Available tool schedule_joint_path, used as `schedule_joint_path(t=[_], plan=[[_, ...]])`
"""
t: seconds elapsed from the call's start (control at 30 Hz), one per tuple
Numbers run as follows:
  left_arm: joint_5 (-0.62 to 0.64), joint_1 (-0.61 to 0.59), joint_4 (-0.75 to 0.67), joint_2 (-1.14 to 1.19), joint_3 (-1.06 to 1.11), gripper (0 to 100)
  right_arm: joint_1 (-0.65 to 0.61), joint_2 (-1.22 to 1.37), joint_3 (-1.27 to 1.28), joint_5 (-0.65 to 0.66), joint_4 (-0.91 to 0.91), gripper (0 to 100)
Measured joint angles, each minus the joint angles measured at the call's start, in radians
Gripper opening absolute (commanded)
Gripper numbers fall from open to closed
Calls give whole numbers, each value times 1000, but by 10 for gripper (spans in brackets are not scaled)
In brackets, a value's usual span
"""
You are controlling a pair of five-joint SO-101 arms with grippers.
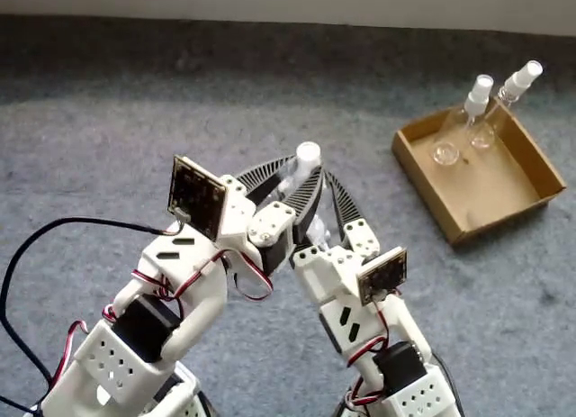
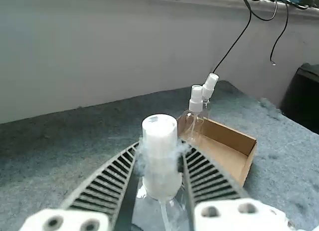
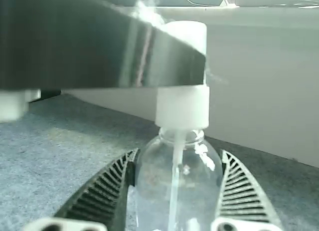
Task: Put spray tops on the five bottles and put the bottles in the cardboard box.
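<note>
**Capping at centre table, two bottles boxed**

Straight to the middle of the grey carpeted table, with both arms leaning in head to head. Pinches a white spray top in the left gripper, with ribbed fingers pressed against it from either side. Squeezes a clear bottle in the right gripper, clamped around the round body just below the neck. Has the spray top seated right on the bottle's mouth, upright, with a thin dip tube hanging down inside. Screwed home or merely resting there? Cannot tell. Standing on the table or lifted off it? Cannot tell that either.

Over to the right arm's side, well apart from the grippers: a cardboard box, open on top, flat on the table. Holds a capped bottle in its far corner and a second capped bottle just beside it. Shows both white tops poking up above the far wall and tilting away from the arms.
</note>
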Motion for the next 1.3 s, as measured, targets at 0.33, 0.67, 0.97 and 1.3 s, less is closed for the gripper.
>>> schedule_joint_path(t=[0.33,0.67,0.97,1.3], plan=[[-35,2,0,-2,11,5,0,0,0,0,2,159],[-241,2,0,0,11,6,0,0,0,0,5,159],[-255,2,0,5,11,5,0,0,0,0,6,159],[-255,2,0,-54,55,5,-2,0,0,3,6,159]])
